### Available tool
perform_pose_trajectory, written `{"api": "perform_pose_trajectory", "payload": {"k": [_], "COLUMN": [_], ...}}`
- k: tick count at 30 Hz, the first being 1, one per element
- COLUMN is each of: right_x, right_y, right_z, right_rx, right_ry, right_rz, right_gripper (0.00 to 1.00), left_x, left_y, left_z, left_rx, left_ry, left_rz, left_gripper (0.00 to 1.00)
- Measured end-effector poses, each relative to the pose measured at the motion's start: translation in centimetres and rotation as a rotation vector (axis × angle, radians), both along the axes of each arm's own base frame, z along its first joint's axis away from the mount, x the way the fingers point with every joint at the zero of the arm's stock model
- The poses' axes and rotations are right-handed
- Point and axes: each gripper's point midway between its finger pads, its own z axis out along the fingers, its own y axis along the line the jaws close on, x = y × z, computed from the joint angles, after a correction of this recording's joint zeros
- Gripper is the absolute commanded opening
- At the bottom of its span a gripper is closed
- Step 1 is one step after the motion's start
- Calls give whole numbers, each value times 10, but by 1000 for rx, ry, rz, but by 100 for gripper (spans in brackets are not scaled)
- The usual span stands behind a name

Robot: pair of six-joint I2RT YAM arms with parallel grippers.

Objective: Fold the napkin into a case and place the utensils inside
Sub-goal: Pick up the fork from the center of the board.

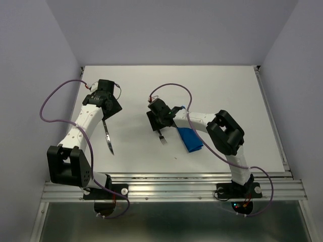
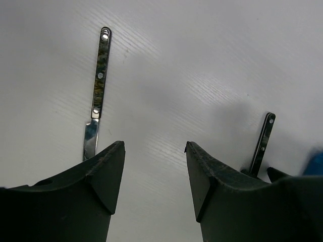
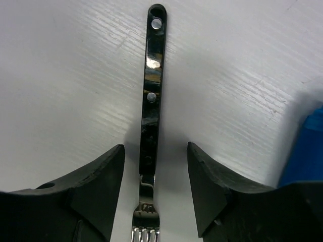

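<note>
You see your left gripper (image 2: pixel 154 151) over the white table (image 2: pixel 202 60), jaws spread with only bare surface between them. The knife (image 2: pixel 98 85) lies at upper left of the view, riveted dark handle pointing away, blade passing behind the finger there. At far right, the fork (image 2: pixel 263 143) shows its dark handle beside a sliver of blue napkin (image 2: pixel 315 164).

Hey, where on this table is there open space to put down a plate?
The far strip of the table, beyond the left arm and right arm, is bare, and so is the right side between the napkin and the table's right edge. A narrower gap lies between the knife and the fork. It's crowded where fork, napkin and right arm meet.
</note>
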Motion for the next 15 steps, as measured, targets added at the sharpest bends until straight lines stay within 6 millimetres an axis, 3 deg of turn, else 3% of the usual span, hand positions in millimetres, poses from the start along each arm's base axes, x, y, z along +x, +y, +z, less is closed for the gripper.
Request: {"api": "perform_pose_trajectory", "payload": {"k": [5,8,9,11,15], "right_x": [-9,-12,-12,-13,-14], "right_y": [12,14,15,17,16], "right_z": [-3,-5,-4,-4,-3], "right_rx": [-56,-93,-97,-100,-109], "right_ry": [-26,-42,-43,-45,-49], "right_rz": [30,32,33,30,38], "right_gripper": [49,26,12,1,1], "left_x": [-4,-9,-10,-10,-9], "left_y": [-2,-2,-3,-4,-8], "left_z": [-8,-16,-17,-18,-21], "left_rx": [2,0,-3,-9,-28], "left_ry": [21,43,47,44,40], "left_rz": [-17,-26,-29,-35,-48], "left_gripper": [62,62,62,62,61]}}
